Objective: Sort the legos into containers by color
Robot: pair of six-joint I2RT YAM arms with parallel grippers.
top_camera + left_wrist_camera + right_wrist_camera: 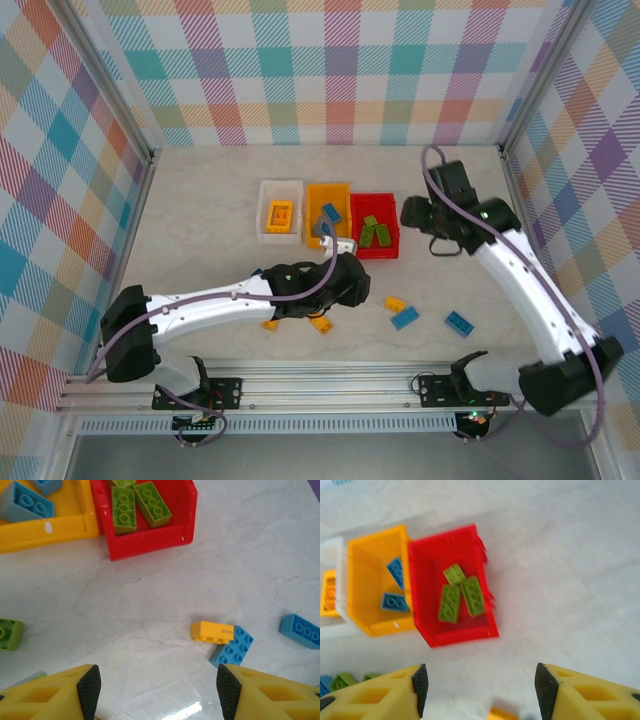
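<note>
Left gripper [158, 692]: fingers apart, nothing between, over bare table [150, 580], near of the red bin [150, 545] and left of a yellow brick [211, 631]. Right gripper [480, 687]: also apart and empty, just right of the red bin.

Treat each lego as light, rigid and hard: no crush risk, but smooth walls likely to slip or pivot under an off-centre pinch. Grip across the two long side walls at mid-length, pads flat below the studs. Expect the yellow brick to nudge the blue brick [231, 646] touching its right end; approach from the free side.

Sorted count: three green bricks [449, 603] in the red bin; two blue bricks [395, 602] in the orange bin [370, 580]; one yellow frame piece [281, 213] in the white bin [280, 185].

Loose count, top view: three yellow, two blue, all near of the bins. Add one green brick [10, 634] at the left edge of the left wrist view; more possibly hidden under the left arm.

Bins: three, side by side, white left, orange middle, red right.
</note>
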